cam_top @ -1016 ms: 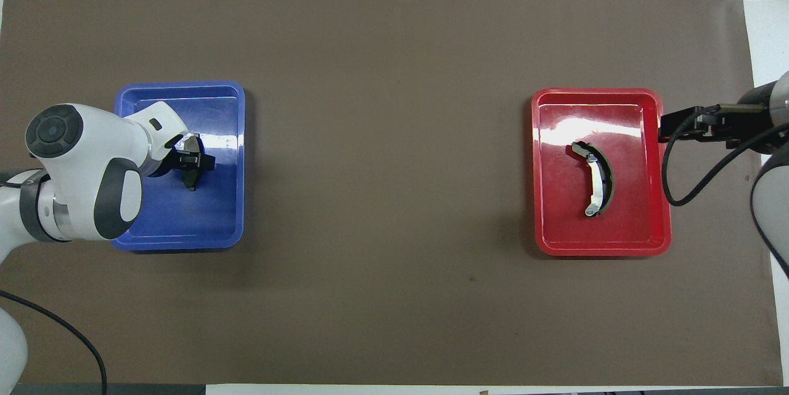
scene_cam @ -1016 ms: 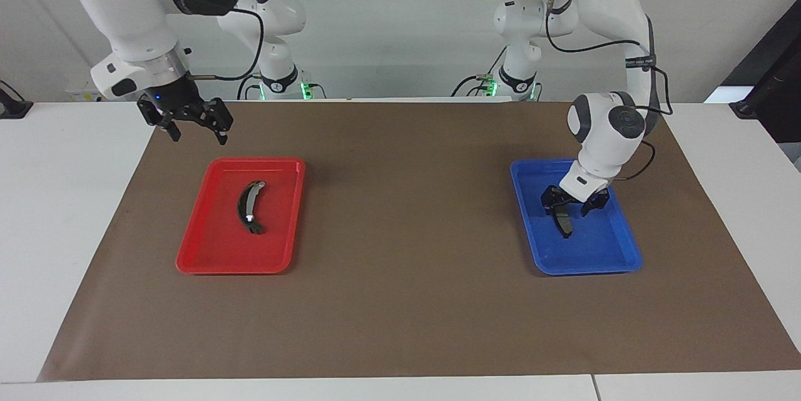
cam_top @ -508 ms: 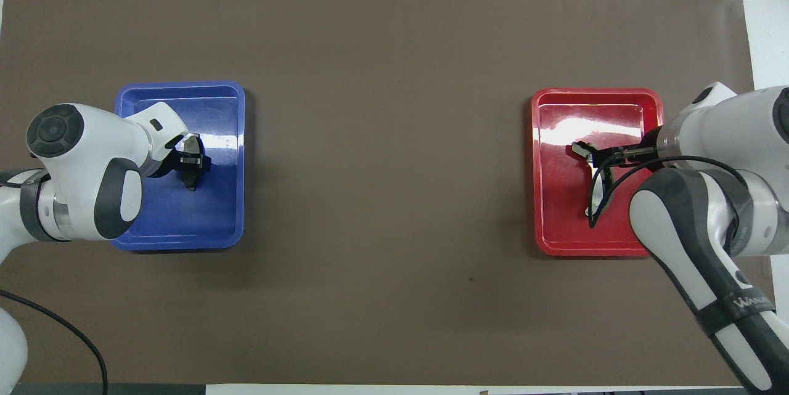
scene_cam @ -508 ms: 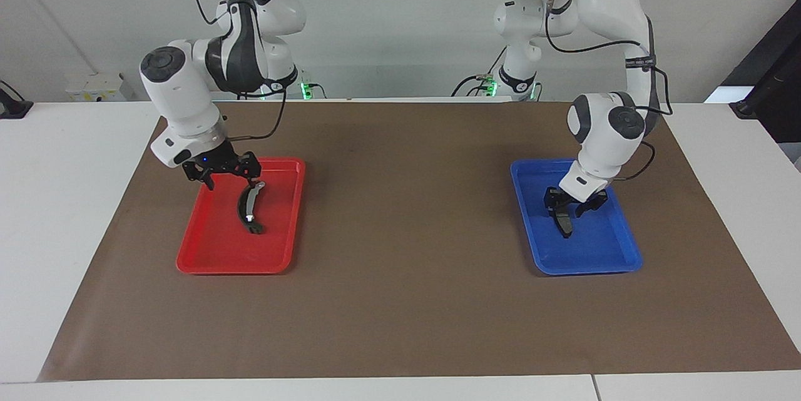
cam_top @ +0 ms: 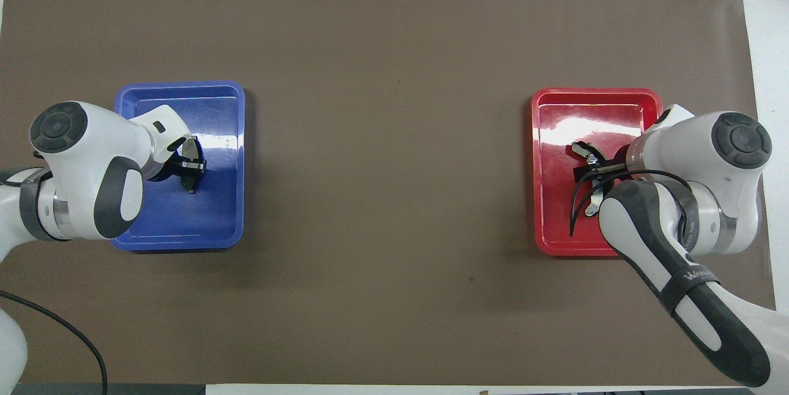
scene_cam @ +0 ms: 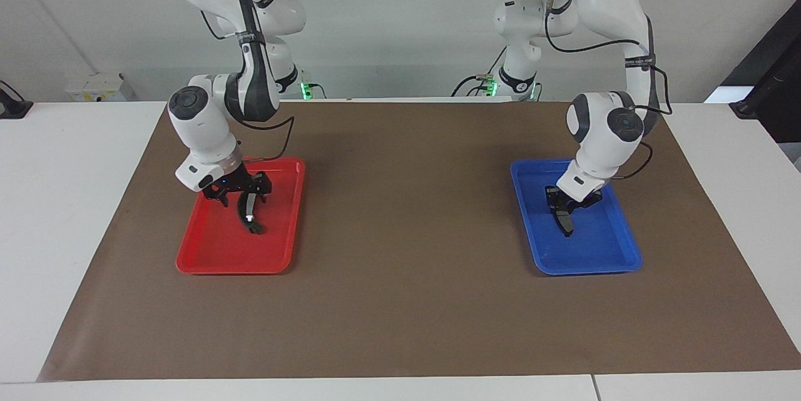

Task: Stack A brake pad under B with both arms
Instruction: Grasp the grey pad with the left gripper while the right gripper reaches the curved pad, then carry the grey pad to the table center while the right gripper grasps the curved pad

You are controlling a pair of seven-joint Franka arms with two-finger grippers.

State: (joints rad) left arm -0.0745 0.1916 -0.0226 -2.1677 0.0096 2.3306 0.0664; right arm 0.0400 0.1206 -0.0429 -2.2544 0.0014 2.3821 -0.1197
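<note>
The A brake pad (scene_cam: 565, 223), short and dark grey, stands on edge in the blue tray (scene_cam: 601, 254) at the left arm's end. My left gripper (scene_cam: 567, 203) is down in that tray, shut on the pad's upper part; both show in the overhead view, the gripper (cam_top: 192, 164) and the pad (cam_top: 191, 182). B (scene_cam: 251, 218), the long dark crescent with silver spots, lies in the red tray (scene_cam: 206, 257) at the right arm's end. My right gripper (scene_cam: 243, 196) is low over B's middle, open, a finger on each side. In the overhead view the right arm hides part of B (cam_top: 592, 205).
A brown mat (scene_cam: 400, 263) covers the table between the two trays. The blue tray (cam_top: 185, 232) and the red tray (cam_top: 555, 232) lie a wide stretch of mat apart. White table surface borders the mat on all sides.
My right gripper came down from high up into the red tray over B. My left gripper's fingers narrowed onto the A brake pad.
</note>
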